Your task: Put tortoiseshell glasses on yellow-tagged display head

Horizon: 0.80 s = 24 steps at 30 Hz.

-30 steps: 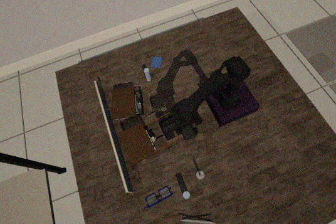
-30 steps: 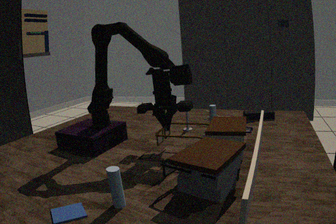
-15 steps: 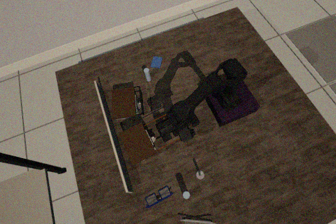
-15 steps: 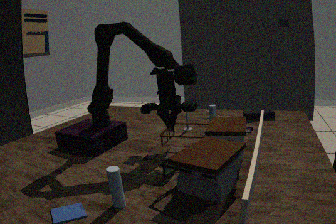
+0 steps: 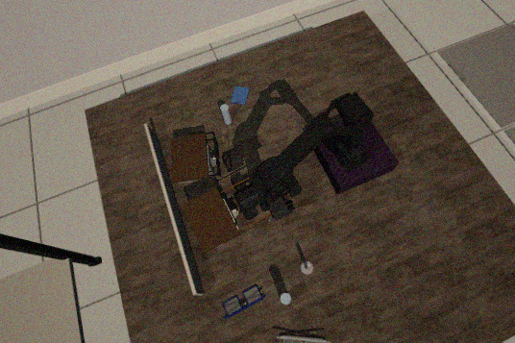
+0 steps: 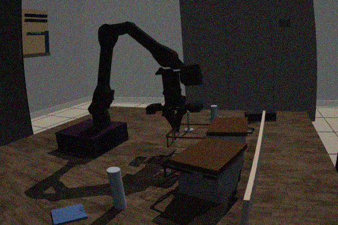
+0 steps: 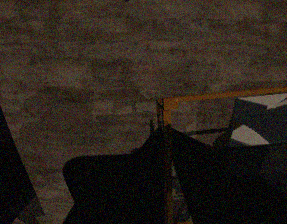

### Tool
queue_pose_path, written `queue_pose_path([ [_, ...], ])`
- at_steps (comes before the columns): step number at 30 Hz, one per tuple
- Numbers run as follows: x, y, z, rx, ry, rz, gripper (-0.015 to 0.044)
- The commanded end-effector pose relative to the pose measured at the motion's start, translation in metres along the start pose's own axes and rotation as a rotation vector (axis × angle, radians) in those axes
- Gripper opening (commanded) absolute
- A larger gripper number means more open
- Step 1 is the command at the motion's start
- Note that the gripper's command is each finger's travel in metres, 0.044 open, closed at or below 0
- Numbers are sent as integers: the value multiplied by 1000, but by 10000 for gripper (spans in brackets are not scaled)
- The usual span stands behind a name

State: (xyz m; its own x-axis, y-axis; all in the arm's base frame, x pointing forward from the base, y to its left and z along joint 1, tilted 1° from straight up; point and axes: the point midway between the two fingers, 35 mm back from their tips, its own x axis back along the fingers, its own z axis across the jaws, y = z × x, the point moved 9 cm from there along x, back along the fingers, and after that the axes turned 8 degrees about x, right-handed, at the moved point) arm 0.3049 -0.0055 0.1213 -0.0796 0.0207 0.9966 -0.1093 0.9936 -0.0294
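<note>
Tortoiseshell glasses (image 5: pixel 242 182) (image 6: pixel 192 137) (image 7: pixel 219 95) hung in front of the farther display head (image 6: pixel 228 124) (image 5: pixel 211 223), temples reaching toward it, the bridge not yet on the nose. Your gripper (image 5: pixel 263 199) (image 6: pixel 177 130) (image 7: pixel 163 132) was closed on the front of their frame, fingers pointing down. You could not make out the yellow tag, so the choice of head rested on where the glasses were aimed.

The step in hand looked like the slow approach. It called for you to keep both temples level and evenly spaced about the head, square to its face, and to advance straight until their ends had passed the ears; only then was lowering the bridge onto the nose sensible. Whether a temple tip already touched, you could not tell. A slight yaw could have snagged one side or twisted the frame in your grip. The other head (image 5: pixel 189 156) (image 6: pixel 209 154), wearing dark frames (image 5: pixel 211 154), stood close beside, so any sideways correction needed to be small, and the release gentle, without a tug.
</note>
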Motion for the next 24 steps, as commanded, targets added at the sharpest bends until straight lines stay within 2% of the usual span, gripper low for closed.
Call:
queue_pose_path([
  [1,2,-1,-7,-1,-10,6,0],
  [24,2,-5,-31,-1,-12,7,0],
])
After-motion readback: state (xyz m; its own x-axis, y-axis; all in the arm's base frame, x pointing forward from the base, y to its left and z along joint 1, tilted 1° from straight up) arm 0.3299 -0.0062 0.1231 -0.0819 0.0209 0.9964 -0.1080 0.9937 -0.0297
